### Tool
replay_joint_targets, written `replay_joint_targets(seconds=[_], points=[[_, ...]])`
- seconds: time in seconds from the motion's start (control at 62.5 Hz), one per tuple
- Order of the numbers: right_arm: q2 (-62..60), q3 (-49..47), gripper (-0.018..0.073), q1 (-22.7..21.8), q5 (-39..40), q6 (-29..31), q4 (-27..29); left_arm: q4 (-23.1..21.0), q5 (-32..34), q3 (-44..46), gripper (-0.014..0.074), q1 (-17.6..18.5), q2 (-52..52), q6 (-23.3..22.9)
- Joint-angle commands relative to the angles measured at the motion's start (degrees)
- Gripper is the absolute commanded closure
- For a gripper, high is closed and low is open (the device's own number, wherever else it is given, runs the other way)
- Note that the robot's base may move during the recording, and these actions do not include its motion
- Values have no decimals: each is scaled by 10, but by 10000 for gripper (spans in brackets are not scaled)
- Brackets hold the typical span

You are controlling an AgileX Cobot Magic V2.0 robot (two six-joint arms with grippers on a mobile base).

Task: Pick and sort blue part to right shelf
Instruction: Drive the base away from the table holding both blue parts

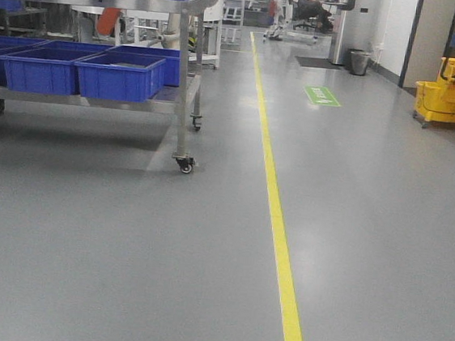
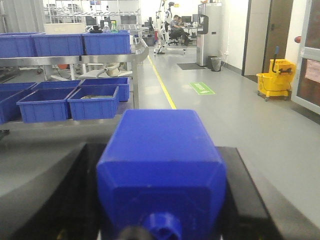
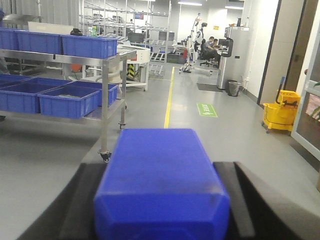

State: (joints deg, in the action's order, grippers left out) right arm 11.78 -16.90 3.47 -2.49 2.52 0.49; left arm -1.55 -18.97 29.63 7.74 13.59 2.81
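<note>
Left claw (image 2: 161, 150) is closed on the blue part (image 2: 162, 172), round neck end toward the camera. Right claw (image 3: 160, 165) grips a similar blue block (image 3: 162, 192), neck unseen. Judged rigid, light, smooth plastic: hold by the flat sides. Steel shelf cart (image 1: 184, 76) with blue bins (image 1: 119, 76) stands left; yellow floor line (image 1: 275, 216) ahead, mop bucket (image 1: 447, 92) right.

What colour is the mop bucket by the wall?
Yellow; the mop bucket shows best in the left wrist view.
</note>
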Motion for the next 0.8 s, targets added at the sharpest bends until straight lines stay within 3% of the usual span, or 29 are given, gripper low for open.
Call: replay_joint_targets(seconds=[0.0, 0.784], points=[[5, -18, 203, -4, 52, 4, -5, -1, 53, 17, 211, 0, 9, 0], [5, -18, 203, -4, 51, 4, -5, -1, 53, 17, 211, 0, 9, 0]])
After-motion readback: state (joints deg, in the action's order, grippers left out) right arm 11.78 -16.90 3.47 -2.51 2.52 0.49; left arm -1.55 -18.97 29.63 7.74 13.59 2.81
